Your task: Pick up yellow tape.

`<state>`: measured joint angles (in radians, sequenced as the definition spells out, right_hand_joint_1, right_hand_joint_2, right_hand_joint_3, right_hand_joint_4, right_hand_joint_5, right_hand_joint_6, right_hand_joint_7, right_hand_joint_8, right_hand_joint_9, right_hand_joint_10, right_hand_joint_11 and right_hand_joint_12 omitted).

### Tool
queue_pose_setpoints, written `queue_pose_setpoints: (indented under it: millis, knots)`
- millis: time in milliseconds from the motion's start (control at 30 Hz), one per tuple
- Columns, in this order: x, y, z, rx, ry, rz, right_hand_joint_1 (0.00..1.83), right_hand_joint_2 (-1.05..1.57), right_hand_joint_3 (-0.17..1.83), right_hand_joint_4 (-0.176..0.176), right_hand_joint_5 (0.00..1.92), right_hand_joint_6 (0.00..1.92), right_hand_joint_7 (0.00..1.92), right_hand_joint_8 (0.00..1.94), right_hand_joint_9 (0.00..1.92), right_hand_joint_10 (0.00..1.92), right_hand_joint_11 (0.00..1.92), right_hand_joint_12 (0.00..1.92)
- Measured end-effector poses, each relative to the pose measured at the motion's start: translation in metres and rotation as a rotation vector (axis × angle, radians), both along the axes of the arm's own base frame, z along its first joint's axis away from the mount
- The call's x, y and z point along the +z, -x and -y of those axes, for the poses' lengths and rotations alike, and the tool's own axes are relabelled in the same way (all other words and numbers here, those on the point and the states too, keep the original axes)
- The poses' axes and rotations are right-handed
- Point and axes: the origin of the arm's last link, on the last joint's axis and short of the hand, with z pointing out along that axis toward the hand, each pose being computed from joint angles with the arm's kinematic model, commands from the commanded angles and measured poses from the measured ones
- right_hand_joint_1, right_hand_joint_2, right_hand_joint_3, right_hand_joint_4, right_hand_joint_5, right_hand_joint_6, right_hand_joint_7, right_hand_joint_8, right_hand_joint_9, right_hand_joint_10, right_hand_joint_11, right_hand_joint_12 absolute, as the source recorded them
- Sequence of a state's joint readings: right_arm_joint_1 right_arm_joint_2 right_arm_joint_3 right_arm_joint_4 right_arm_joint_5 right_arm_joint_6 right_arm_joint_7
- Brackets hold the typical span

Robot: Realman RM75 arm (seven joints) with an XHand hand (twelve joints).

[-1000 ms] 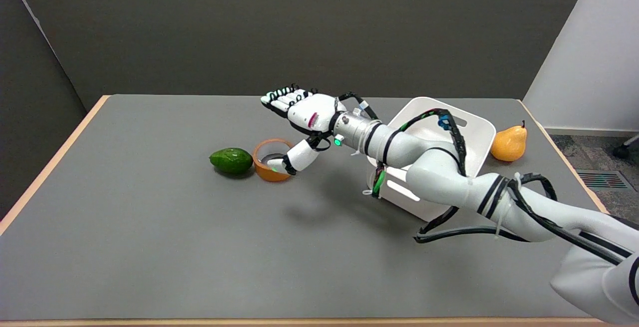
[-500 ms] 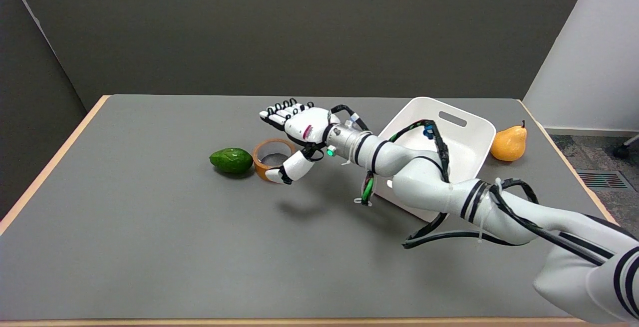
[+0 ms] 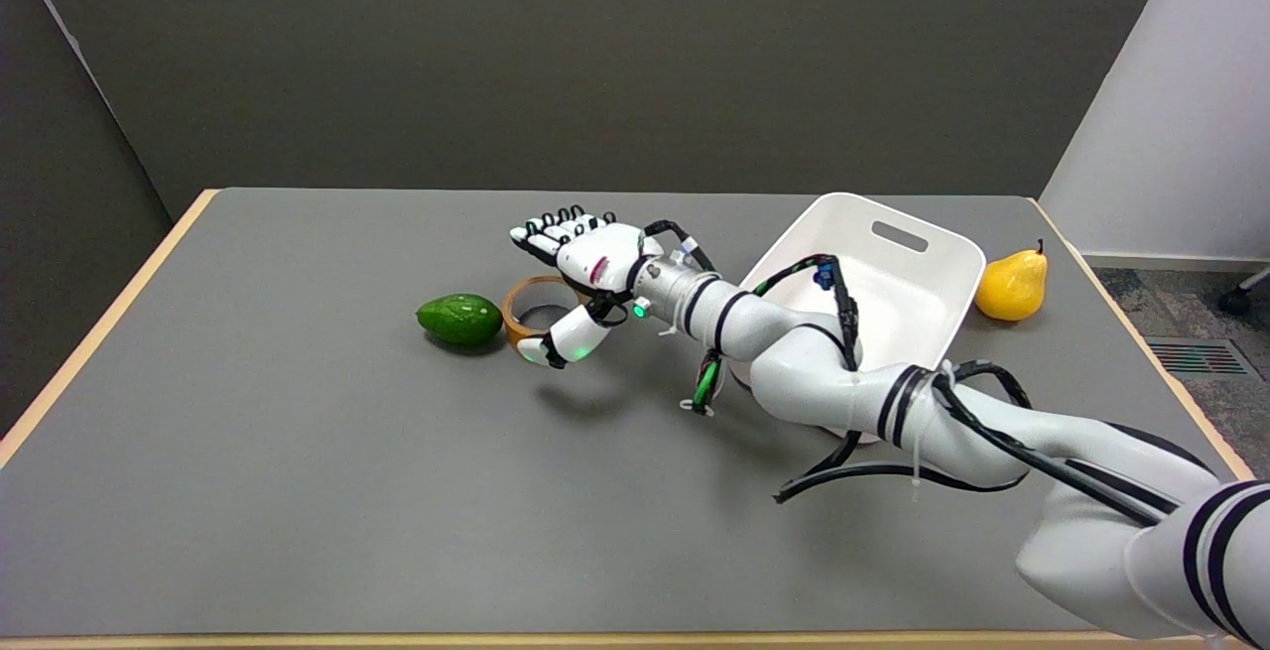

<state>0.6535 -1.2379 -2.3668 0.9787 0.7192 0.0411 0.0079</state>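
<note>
The yellow tape (image 3: 523, 307), an orange-yellow roll lying flat on the grey table (image 3: 298, 452), sits just right of a green avocado. My right hand (image 3: 575, 268) hovers over the roll's right side with its fingers stretched out flat above the far rim. Its thumb points down at the roll's near right edge, outside the ring. Nothing is gripped between thumb and fingers. The hand covers the roll's right part.
A green avocado (image 3: 458, 320) lies against the tape's left side. A white bin (image 3: 873, 283) stands to the right, partly behind my forearm, and a yellow pear (image 3: 1012, 285) stands beyond it near the table's right edge.
My hand has moved left and lower over the tape. The thumb, earlier higher up, above the ring, now sits outside its near right edge. The tape and avocado have stayed put.
</note>
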Motion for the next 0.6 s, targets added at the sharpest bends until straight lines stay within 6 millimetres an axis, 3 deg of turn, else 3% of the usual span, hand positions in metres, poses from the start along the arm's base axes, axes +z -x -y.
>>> queue_pose_setpoints:
  millis: [200, 367, 500, 600]
  knots:
    - [-0.003, 0.006, 0.003, -0.009, 0.008, 0.000, 0.34, 0.46, 0.91, 0.010, 0.00, 0.04, 0.00, 0.04, 0.00, 0.17, 0.00, 0.42]
    - [-0.005, 0.012, 0.004, -0.018, 0.013, -0.002, 0.37, 0.49, 0.90, 0.004, 0.00, 0.14, 0.01, 0.19, 0.00, 0.34, 0.00, 0.55]
    - [-0.006, 0.015, 0.004, -0.021, 0.015, -0.003, 0.43, 0.49, 0.94, -0.002, 0.06, 0.13, 0.07, 0.23, 0.03, 0.48, 0.00, 0.76]
    - [-0.007, 0.016, 0.004, -0.021, 0.016, -0.003, 0.48, 0.54, 0.96, -0.019, 0.06, 0.24, 0.11, 0.30, 0.06, 0.55, 0.00, 0.88]
